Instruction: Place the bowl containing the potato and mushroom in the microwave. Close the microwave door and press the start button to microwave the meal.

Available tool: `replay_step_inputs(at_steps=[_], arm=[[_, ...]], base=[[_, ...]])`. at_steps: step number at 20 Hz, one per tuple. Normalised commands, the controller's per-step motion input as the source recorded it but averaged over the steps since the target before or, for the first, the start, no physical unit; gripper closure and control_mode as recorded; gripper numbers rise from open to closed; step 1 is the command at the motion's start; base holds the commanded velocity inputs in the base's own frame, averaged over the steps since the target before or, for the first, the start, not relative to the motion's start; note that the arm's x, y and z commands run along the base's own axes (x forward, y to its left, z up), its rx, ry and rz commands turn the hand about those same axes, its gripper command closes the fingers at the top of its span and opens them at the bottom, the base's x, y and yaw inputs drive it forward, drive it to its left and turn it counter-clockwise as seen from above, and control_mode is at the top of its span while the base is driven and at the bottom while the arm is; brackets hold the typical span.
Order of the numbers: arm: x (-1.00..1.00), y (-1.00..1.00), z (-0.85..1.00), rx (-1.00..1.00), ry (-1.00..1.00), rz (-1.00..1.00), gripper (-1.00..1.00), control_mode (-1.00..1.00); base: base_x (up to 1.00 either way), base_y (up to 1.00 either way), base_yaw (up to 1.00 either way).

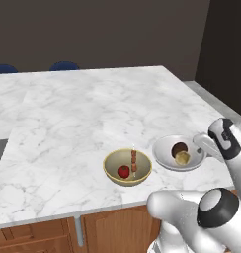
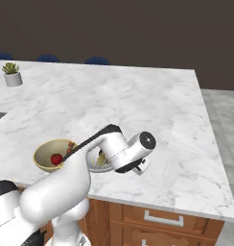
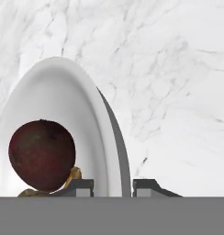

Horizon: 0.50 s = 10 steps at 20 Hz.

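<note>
The shallow white bowl (image 1: 164, 150) sits near the front right edge of the marble counter, holding the dark brown potato (image 1: 179, 148) and the yellowish mushroom (image 1: 182, 158). My gripper (image 1: 198, 148) reaches its right rim from the side. In the hand view the bowl (image 3: 54, 92) fills the left, with the potato (image 3: 42, 153) large and the mushroom (image 3: 75, 174) peeking out under it. The gripper (image 3: 113, 186) straddles the rim, one fingertip (image 3: 79, 186) inside and the other outside, shut on it. From the right base view my arm hides most of the bowl (image 2: 96, 161). The microwave is out of view.
A tan bowl (image 1: 127, 168) with a red fruit and a skewer stands just left of the white one, also the tan bowl (image 2: 51, 154). A small potted plant (image 2: 12, 74) is at the far left. Blue chair backs (image 1: 63, 65) line the far side.
</note>
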Motion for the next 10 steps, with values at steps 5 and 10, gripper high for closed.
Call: replay_step_inputs(at_steps=[5,10], arm=[[-0.41,0.50,0.92,0.07,-0.17,0.02,1.00,-1.00],[-0.43,0.75,0.83,0.07,-0.28,0.05,1.00,-1.00]], base=[[0.00,0.00,0.00],[0.00,0.00,0.00]])
